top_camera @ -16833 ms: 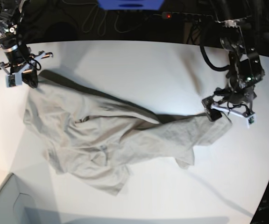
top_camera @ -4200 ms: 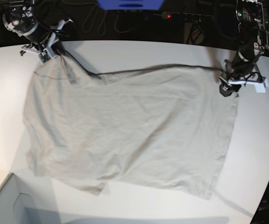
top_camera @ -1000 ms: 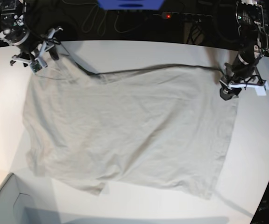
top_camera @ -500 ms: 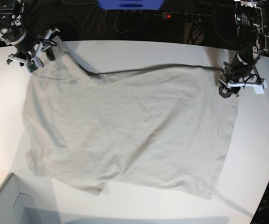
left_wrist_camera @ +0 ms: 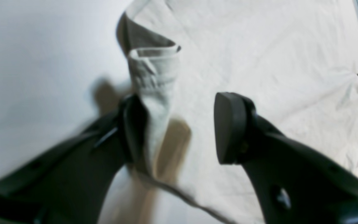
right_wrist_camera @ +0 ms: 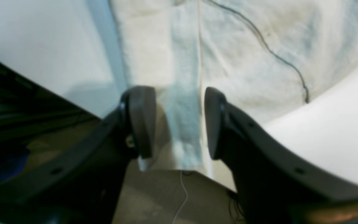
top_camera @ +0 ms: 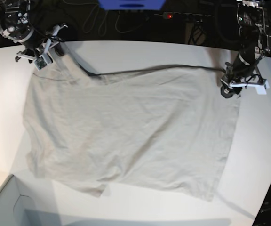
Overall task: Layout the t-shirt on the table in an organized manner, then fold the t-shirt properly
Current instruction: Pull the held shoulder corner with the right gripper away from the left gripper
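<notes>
The t-shirt [top_camera: 126,132] lay spread nearly flat across the table [top_camera: 149,52], unfolded. At upper right the left gripper [left_wrist_camera: 179,127] stood released beside a corner; at upper left the right gripper [right_wrist_camera: 174,121] gaped around another.

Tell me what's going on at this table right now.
Two robot arms are laying out a grey-beige t-shirt on the white table. It lies spread nearly flat. The left hand and the right hand are each at a far corner of the shirt, both open. In the left wrist view, a raised fold of fabric rests against one finger, not clamped. In the right wrist view, a strip of cloth lies between the parted fingers. No folding has begun.
</notes>
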